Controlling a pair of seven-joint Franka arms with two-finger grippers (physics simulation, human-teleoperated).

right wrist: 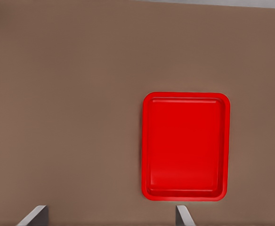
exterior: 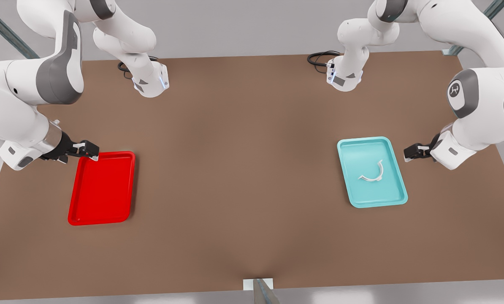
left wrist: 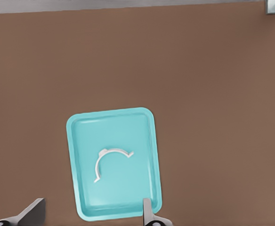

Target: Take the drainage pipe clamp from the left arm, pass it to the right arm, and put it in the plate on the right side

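Clamp (exterior: 372, 172) lies loose in the teal tray (exterior: 353, 198), arc open toward the desk's middle. Left gripper (exterior: 409, 153) sits just off that tray's rim, fingers apart and empty (nearer arm). Right gripper (exterior: 92, 152) waits, fingers apart, at the red plate (exterior: 77, 211).

Bench (exterior: 243, 169): plain matte brown, no pattern. Plate (exterior: 102, 188): bright red, uniform, glossy rim. Teal tray (exterior: 372, 173): pale turquoise, uniform. Drainage pipe clamp (exterior: 372, 173): white, on teal. Arms: white shells, grey joint caps. Left end effector (exterior: 412, 152) and right end effector (exterior: 87, 148): black bodies, pale grey fingertips. Black cables (exterior: 319, 57) at arm bases. Background light grey.
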